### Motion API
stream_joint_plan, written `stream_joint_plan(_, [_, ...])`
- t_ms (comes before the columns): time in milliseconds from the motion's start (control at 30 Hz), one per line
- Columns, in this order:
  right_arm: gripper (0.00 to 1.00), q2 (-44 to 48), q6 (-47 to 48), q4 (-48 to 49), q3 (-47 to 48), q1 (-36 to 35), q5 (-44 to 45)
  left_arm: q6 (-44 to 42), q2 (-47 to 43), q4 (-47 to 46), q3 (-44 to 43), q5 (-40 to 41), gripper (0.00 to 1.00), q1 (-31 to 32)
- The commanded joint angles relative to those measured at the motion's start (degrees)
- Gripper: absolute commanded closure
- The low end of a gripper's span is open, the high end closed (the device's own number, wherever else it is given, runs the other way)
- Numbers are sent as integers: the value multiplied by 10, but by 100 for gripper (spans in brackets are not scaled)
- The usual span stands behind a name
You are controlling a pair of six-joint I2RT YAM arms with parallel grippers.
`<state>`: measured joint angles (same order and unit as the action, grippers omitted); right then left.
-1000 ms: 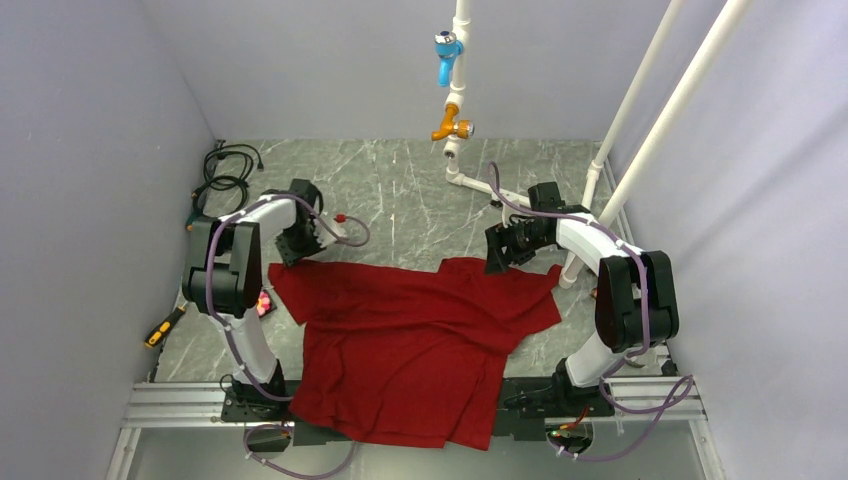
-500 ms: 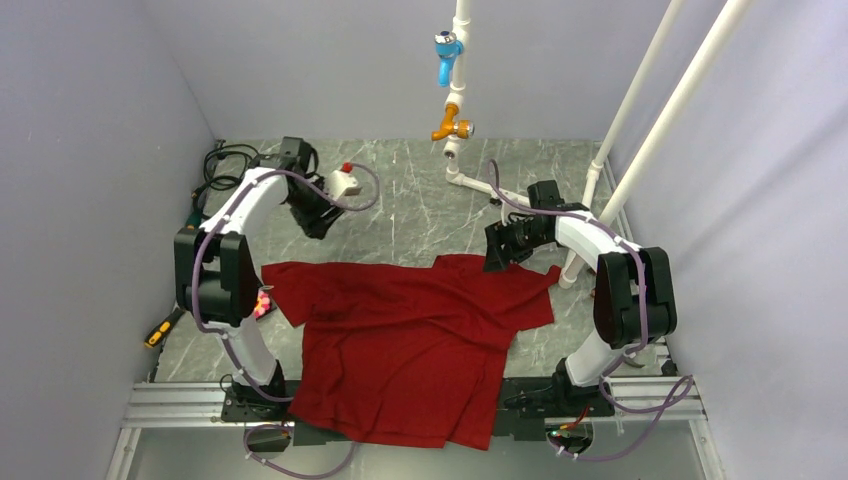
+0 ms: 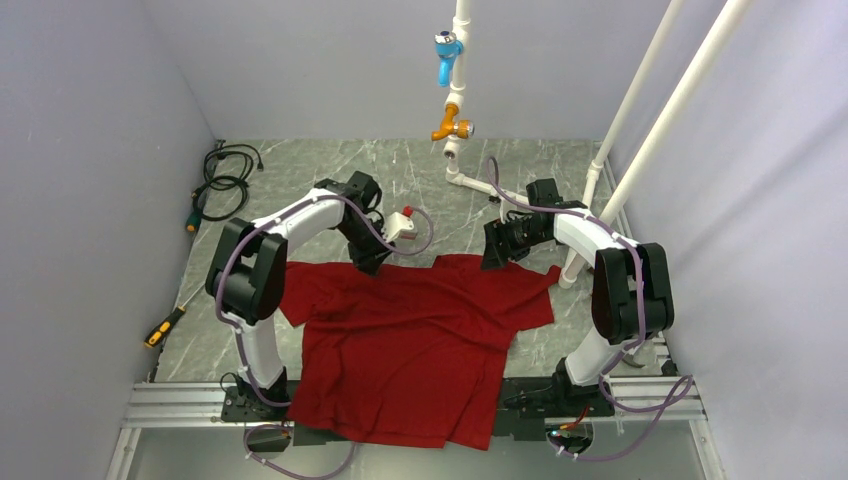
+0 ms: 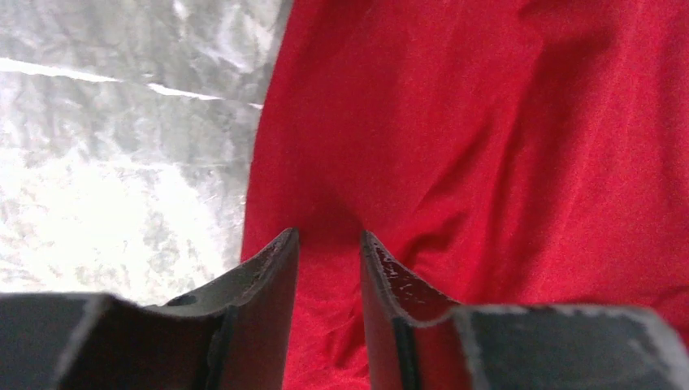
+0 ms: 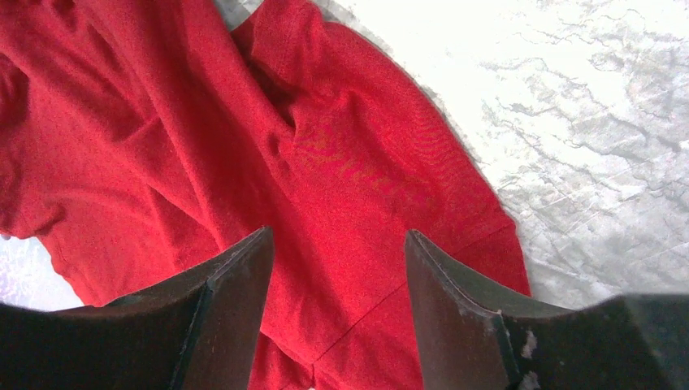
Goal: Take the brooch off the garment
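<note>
The garment (image 3: pixel 410 330) is a red T-shirt lying spread on the marble table, its hem hanging over the near rail. No brooch shows in any view. My left gripper (image 3: pixel 372 262) hovers at the shirt's far edge, left of the collar. In the left wrist view the left gripper (image 4: pixel 328 237) is open, with only red cloth (image 4: pixel 487 146) below the gap. My right gripper (image 3: pixel 492 258) hangs over the shirt's far right shoulder. Seen from its own wrist, the right gripper (image 5: pixel 337 236) is partly open above wrinkled fabric (image 5: pixel 357 162) and a seam.
A white pipe with a blue tap (image 3: pixel 445 55) and an orange tap (image 3: pixel 452 127) hangs at the back centre. White poles (image 3: pixel 640 110) slant on the right. Black cables (image 3: pixel 225 170) lie back left, and a yellow-handled screwdriver (image 3: pixel 160 330) lies at the left.
My left arm left the shirt's left sleeve, swung to the back, then came in to the far edge near the collar, its jaws now apart. The right gripper narrowed slightly and stayed put.
</note>
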<state>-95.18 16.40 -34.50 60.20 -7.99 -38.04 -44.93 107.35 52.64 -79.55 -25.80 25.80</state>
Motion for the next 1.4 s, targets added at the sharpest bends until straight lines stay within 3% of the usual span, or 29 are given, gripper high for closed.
stream_joint_plan(0, [38,1,-1,2,23,3,-19,1,-4,-3,6,-42,70,18])
stream_joint_plan(133, [39,2,0,1,24,3,-20,-8,-28,1,28,-55,100,28])
stream_joint_plan(433, [40,5,1,-1,19,3,-30,-13,-130,-4,112,-62,100,66])
stream_joint_plan(633, [41,2,-1,-5,22,3,-55,12,-136,-35,162,-31,100,118])
stream_joint_plan(700, [41,5,-1,-5,22,2,-66,24,-142,-46,149,-31,74,107])
stream_joint_plan(767, [41,9,-3,-4,20,2,-79,28,-151,-62,136,-25,55,97])
stream_joint_plan(900, [40,8,-7,-5,18,0,-96,19,-151,-87,111,-11,39,74])
stream_joint_plan(1100, [39,7,-10,-3,21,-14,-116,12,-86,-102,81,26,32,24])
stream_joint_plan(1267, [38,3,-22,8,23,-27,-119,-12,-54,-97,70,27,39,12])
stream_joint_plan(1367, [38,-1,-23,10,26,-28,-118,-18,-42,-84,67,19,37,13])
